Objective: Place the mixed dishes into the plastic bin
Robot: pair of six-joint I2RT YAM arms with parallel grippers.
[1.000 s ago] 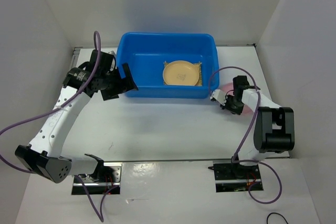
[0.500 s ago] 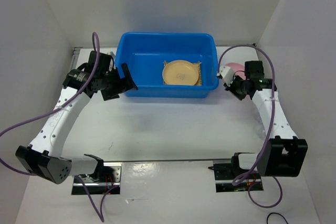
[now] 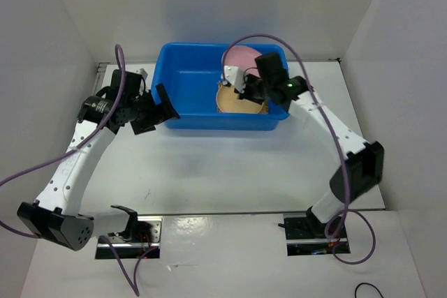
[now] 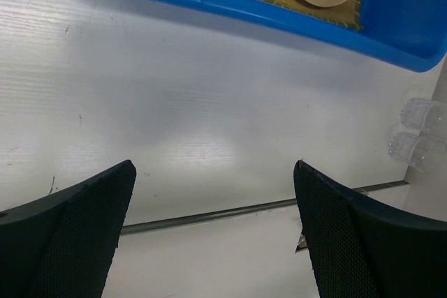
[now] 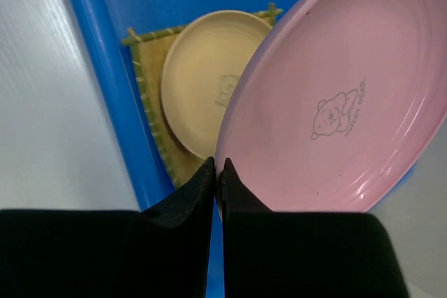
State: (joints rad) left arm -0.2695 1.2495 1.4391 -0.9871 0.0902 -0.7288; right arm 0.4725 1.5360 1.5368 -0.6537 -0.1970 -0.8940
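A white surface (image 3: 223, 172) fills most of the top view, walled in by white panels on three sides. On it, in the upper middle of the frame, sits the large bright blue rectangular plastic bin (image 3: 188, 88) with rounded corners and a rim. The left half of its floor is bare. The white left arm curves up the left side of the frame, and its black left fingers (image 4: 70, 235) are spread wide with nothing between them. They sit just outside the bin's lower-left corner, over the surface. The right arm reaches up from the lower right and bends in over the bin's right half. Its right fingers (image 5: 209, 179) are pressed nearly together, pinching the rim of the pink round plate (image 5: 335, 116). That plate is tilted on edge and clear of the bin floor, over the upper right part of the bin. In the right wrist view it fills the right side of the frame, with a small bear print on its face. Below it, flat on the bin floor in the right half, lies the square yellowish woven bamboo mat (image 5: 150, 68). The tan round plate (image 5: 199, 82) rests on top of the mat, so only the mat's edges and corners show. At the right edge of the left wrist view, two small clear plastic cups (image 4: 419, 130) lie on the surface outside the bin, one just beside the other.
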